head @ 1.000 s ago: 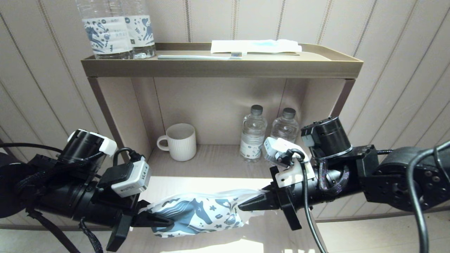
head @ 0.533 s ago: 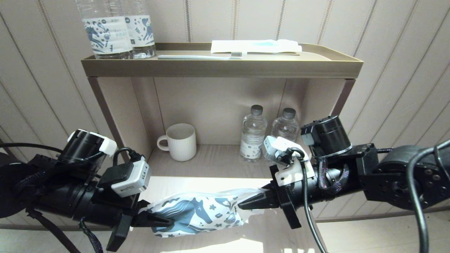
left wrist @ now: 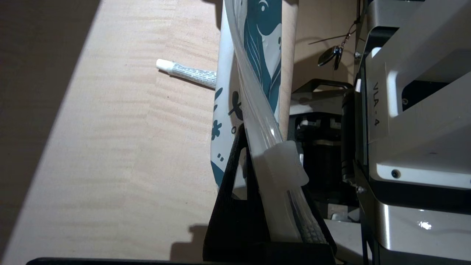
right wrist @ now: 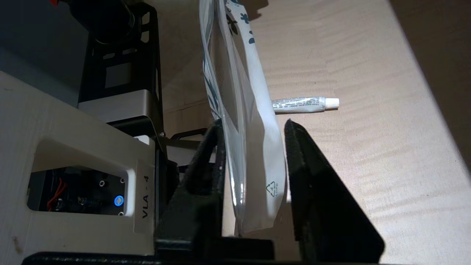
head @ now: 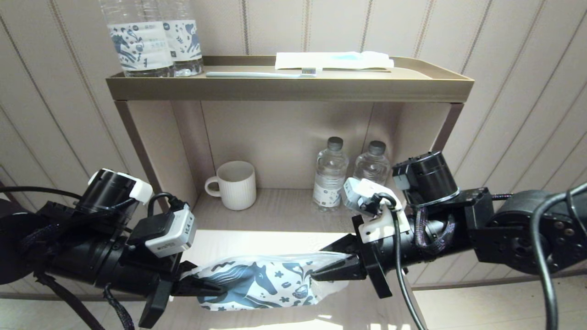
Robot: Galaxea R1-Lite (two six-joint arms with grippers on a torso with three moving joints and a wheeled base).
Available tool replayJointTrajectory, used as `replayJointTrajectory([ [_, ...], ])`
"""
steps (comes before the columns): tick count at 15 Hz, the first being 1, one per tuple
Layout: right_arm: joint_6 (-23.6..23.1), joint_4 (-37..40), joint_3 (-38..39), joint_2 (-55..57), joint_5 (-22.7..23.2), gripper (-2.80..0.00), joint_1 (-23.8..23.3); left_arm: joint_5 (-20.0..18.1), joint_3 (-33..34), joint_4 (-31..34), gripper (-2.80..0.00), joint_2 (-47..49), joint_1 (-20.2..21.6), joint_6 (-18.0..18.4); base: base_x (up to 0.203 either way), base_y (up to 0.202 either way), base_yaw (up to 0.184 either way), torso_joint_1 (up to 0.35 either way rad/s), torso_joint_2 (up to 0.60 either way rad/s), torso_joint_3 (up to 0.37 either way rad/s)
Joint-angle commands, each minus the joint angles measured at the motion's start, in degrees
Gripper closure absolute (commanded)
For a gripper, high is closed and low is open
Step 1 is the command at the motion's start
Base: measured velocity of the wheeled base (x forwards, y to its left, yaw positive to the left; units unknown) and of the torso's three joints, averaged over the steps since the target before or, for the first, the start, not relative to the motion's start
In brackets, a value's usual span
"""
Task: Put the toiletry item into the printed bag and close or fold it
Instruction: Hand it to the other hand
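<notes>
the printed bag (head: 257,284) hangs across the lower middle of the head frame, long axis left to right, above the bench (left wrist: 110,147). the left tool (head: 202,286) is clenched on its zip end; the right tool (head: 328,266) stands parted around the other end, no longer pinching. thin, limp, slippery film: likely to sag, best taken at the stiffer zip strip. the toothpaste tube (right wrist: 305,104) lies on the bench beneath, outside the bag.

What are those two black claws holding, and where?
Left gripper pinches the white horse-printed plastic pouch at its zip edge; right gripper stands open around the other end.
</notes>
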Motion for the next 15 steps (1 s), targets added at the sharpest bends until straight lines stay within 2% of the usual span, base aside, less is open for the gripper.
replayJointTrajectory([
  [1,-0.3,-0.1,-0.1,-0.3,0.3,-2.8,-0.4,-0.3,0.0,0.1,0.0,0.1,0.1,0.3,0.0,0.0,0.0,0.0,0.0,0.0],
  [5,0.0,0.1,-0.8,-3.1,0.4,-2.8,-0.7,-0.3,-0.3,0.4,0.0,1.4,-0.8,0.3,0.0,0.0,0.0,0.0,0.0,0.0],
  [8,2.3,-0.3,-0.9,-4.0,0.4,-2.8,-0.4,-0.4,-1.1,0.4,0.0,2.7,-1.9,-0.8,0.0,0.0,0.0,0.0,0.0,0.0],
  [12,6.2,-0.3,-2.9,-3.5,-0.3,-2.8,-0.6,-0.4,-3.9,0.0,0.0,1.2,-2.2,-11.1,0.0,0.0,0.0,0.0,0.0,0.0],
  [14,8.8,-0.2,-4.1,-3.3,-5.4,-2.8,-0.3,0.1,-4.1,-0.1,0.0,-0.7,-1.4,-12.1,0.0,0.0,0.0,0.0,0.0,0.0],
  [15,10.3,0.0,-5.3,-2.8,-8.9,-2.8,0.0,1.8,-4.0,-0.1,0.0,-1.2,-0.7,-12.1,0.0,0.0,0.0,0.0,0.0,0.0],
])
